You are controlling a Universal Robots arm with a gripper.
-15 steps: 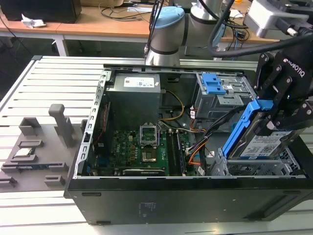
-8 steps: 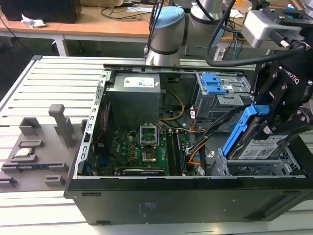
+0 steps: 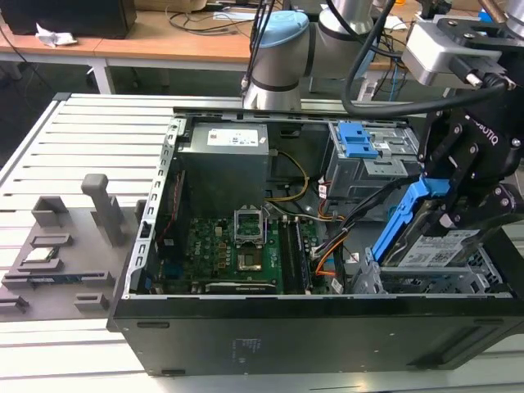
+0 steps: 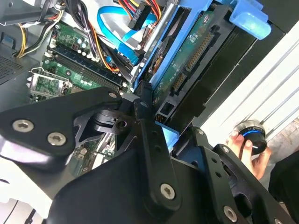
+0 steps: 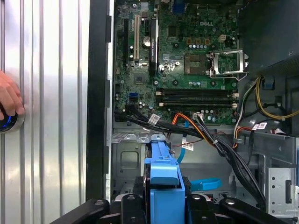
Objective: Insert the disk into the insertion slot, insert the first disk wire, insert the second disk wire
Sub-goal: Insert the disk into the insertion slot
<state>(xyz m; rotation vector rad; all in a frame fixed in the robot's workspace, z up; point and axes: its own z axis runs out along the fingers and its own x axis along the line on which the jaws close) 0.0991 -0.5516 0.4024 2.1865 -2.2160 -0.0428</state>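
My gripper [image 3: 455,214] is shut on the disk [image 3: 440,250], a silver drive with a white label in a bright blue frame [image 3: 404,214]. The disk hangs tilted, its lower end over the insertion slot [image 3: 426,284], the silver perforated cage at the case's front corner on the exterior view's right. In the second wrist view the black fingers [image 4: 145,114] clamp the frame, and the disk's green underside [image 4: 187,56] shows. The second disk wire [image 4: 114,32], a light-blue flat cable, loops loose beside the cage [image 5: 205,183]. I cannot tell which cable is the first disk wire.
The open black case [image 3: 246,336] holds a motherboard [image 3: 246,246], a power supply [image 3: 225,168], and a taller grey cage with a blue latch [image 3: 358,141]. Orange and black cable bundles [image 5: 210,137] cross near the slot. A person's hand [image 5: 9,100] rests on a round device outside the case.
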